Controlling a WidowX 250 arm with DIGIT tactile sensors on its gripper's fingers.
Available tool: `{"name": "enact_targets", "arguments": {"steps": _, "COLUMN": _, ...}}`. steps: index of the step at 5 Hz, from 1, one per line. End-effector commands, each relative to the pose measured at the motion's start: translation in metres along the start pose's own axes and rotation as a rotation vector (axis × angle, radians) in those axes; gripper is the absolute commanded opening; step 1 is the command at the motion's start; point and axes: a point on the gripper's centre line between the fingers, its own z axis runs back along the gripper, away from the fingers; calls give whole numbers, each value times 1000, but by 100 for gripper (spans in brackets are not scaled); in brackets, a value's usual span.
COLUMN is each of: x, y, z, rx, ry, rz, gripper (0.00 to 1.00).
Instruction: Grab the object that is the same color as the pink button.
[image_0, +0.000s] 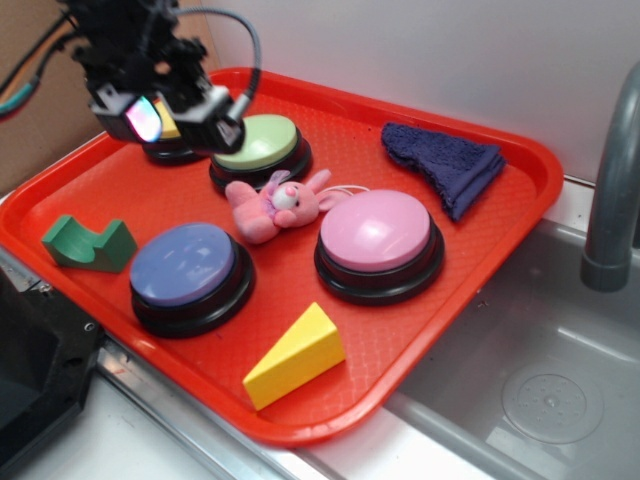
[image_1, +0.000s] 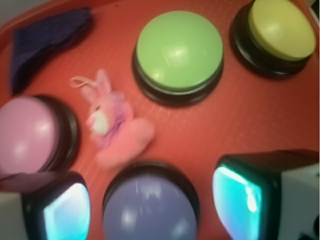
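Near edge of the red tray (image_0: 470, 330): yellow wedge (image_0: 295, 355), with the lilac-blue button (image_0: 190, 268) left of it and a green block (image_0: 88, 243) further left. Mid tray: pink button (image_0: 378, 232) on the right, and the pink plush bunny (image_0: 277, 205) just beside its left edge, lying on its side in the pocket between pink, lilac-blue and green button (image_0: 260, 145). Ears point toward the dark blue cloth, white string loop trails past them. Far side: yellow button (image_1: 280, 30) mostly hidden under the arm in the exterior view, dark blue cloth (image_0: 445, 165) at far right. Gripper (image_0: 185, 118) hovers high over the left-middle of the tray, by the lilac-blue button and the bunny; fingers spread wide, nothing between them, both pads (image_1: 237, 200) visible at the bottom of the wrist view. Step in hand, as I read it: approach, not grasp. To do it well: translate toward the right until the bunny's body sits centred between the pads, yaw so the jaws close across the narrow torso rather than along the ears, then descend straight. Clearance is tight, so watch button rims on three sides. Plush is soft, so go low and squeeze the body, not the string.
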Motion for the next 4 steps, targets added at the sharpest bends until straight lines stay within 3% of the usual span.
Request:
{"name": "enact_targets", "arguments": {"steps": 1, "x": 22, "y": -4, "z": -52, "rx": 49, "ry": 24, "rz": 13, "gripper": 100}}
{"name": "enact_targets", "arguments": {"steps": 3, "x": 12, "y": -11, "z": -74, "rx": 18, "ry": 79, "rz": -62, "gripper": 100}}
{"name": "enact_targets", "arguments": {"steps": 4, "x": 13, "y": -11, "z": -77, "rx": 25, "ry": 55, "rz": -52, "gripper": 18}}
